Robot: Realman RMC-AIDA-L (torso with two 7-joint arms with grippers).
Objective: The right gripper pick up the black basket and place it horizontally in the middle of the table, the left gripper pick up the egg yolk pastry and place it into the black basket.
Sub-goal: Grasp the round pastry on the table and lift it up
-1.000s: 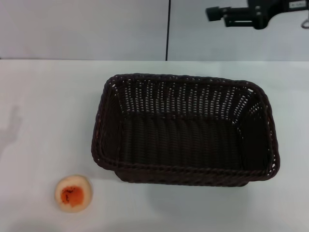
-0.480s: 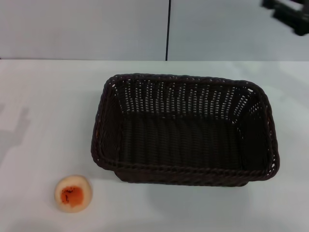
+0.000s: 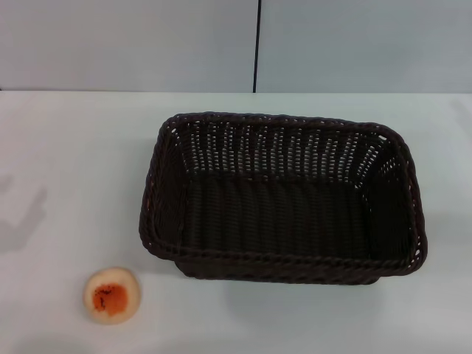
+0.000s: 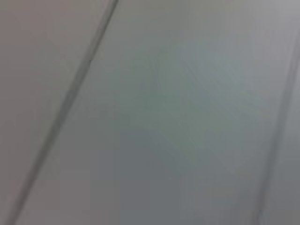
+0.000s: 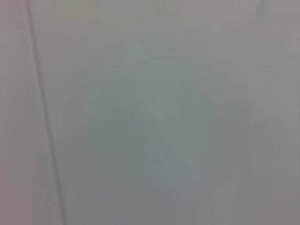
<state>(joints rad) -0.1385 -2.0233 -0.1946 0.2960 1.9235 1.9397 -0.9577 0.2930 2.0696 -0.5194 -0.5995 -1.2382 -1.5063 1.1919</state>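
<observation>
Basket first: the black basket (image 3: 283, 206) sits flat on the table (image 3: 66, 155), its long side running across, near the middle and a bit toward the right. It is open at the top and nothing lies inside it. Light shows through the holes in its far wall. Its near wall is partly hidden by its own rim.

The egg yolk pastry (image 3: 111, 295) is on the table too, well apart from the basket, off its near left corner. It is round and pale, with the orange-red spot facing up.

A soft grey shadow lies on the table by the left edge, but what makes it is out of sight.

Neither the left gripper nor the right gripper shows in any view, so I cannot tell if their jaws are apart or together. Both wrist views show only a plain grey surface with thin dark lines. It is too blurry to say what it is.
</observation>
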